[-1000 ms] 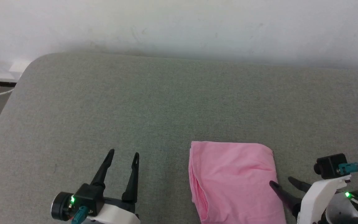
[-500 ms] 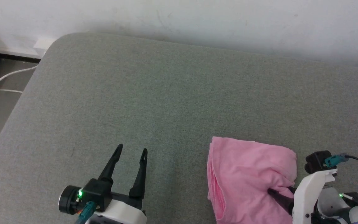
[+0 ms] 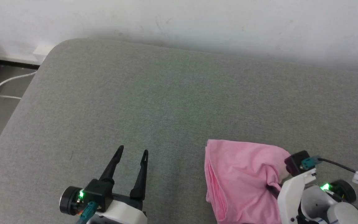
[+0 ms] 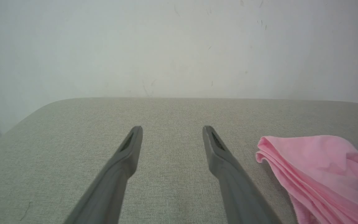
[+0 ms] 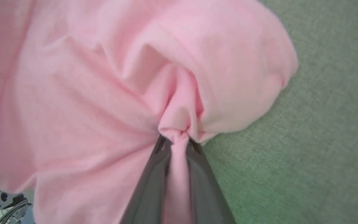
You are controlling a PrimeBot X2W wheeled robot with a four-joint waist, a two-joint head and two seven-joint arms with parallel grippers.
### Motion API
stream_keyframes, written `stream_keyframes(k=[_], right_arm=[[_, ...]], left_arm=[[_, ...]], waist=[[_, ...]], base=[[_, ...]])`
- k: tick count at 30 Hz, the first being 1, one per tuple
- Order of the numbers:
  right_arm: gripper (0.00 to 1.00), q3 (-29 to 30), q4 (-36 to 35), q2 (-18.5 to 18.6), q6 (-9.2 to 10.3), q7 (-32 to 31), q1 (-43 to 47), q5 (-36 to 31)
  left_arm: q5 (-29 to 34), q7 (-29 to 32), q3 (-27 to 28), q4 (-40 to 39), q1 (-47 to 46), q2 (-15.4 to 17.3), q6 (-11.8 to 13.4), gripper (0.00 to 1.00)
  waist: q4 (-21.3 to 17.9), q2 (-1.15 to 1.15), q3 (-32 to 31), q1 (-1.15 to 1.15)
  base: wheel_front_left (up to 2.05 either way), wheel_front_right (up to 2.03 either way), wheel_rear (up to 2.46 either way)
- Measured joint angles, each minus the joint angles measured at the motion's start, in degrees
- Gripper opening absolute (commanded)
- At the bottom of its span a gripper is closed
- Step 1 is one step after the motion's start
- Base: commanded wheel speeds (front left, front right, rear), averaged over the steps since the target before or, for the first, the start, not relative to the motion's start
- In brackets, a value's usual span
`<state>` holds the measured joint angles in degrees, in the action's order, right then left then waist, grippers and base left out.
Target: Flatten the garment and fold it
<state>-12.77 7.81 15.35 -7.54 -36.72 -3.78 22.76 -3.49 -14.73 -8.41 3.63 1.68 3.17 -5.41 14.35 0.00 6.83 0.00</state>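
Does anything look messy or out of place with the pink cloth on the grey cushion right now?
Yes. The pink cloth is bunched into a puckered ridge at its right edge, where the right gripper pinches a fold between its jaws, so that side does not lie flat on the grey cushion. Nothing looks torn or spilled.

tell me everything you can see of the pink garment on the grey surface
The light pink soft fabric garment lies folded in layers near the front right of the grey-green upholstered surface, with stacked edges showing along its left side. It looks thin and matte. Its right part is bunched into a puckered ridge where the right gripper is shut on a pinch of cloth.
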Motion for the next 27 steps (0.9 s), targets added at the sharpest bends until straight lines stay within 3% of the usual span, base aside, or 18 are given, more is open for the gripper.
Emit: stream_keyframes(k=[7, 13, 20, 27], right_arm=[[0.00, -7.05, -4.56, 7.60, -0.07, 0.77, -5.99, -10.10], [0.00, -11.27, -6.56, 15.37, -0.07, -1.69, -11.70, -11.24], [0.00, -11.31, -5.44, 24.40, -0.07, -0.89, -15.84, -9.96], [0.00, -8.02, 0.94, 29.41, -0.07, 5.76, -17.30, -8.80]], left_arm=[[-0.03, 0.00, -1.82, -0.47, 0.41, -0.05, 0.00, 1.00], [-0.58, 0.00, -4.87, -0.68, -0.47, -0.12, 0.51, 1.00], [-0.97, 0.00, -7.48, -0.60, -4.58, -0.24, 0.99, 1.00], [-0.31, 0.00, -8.13, -0.44, -9.15, -0.24, 0.85, 1.00]], waist=[[-4.20, 0.00, -1.29, 0.00], [-10.19, 0.00, -0.95, 0.00], [-17.73, 0.00, 1.58, 0.00], [-21.88, 0.00, 7.72, 0.01]], base=[[0.00, 0.00, 0.00], [0.00, 0.00, 0.00], [0.00, 0.00, 0.00], [0.00, 0.00, 0.00]])
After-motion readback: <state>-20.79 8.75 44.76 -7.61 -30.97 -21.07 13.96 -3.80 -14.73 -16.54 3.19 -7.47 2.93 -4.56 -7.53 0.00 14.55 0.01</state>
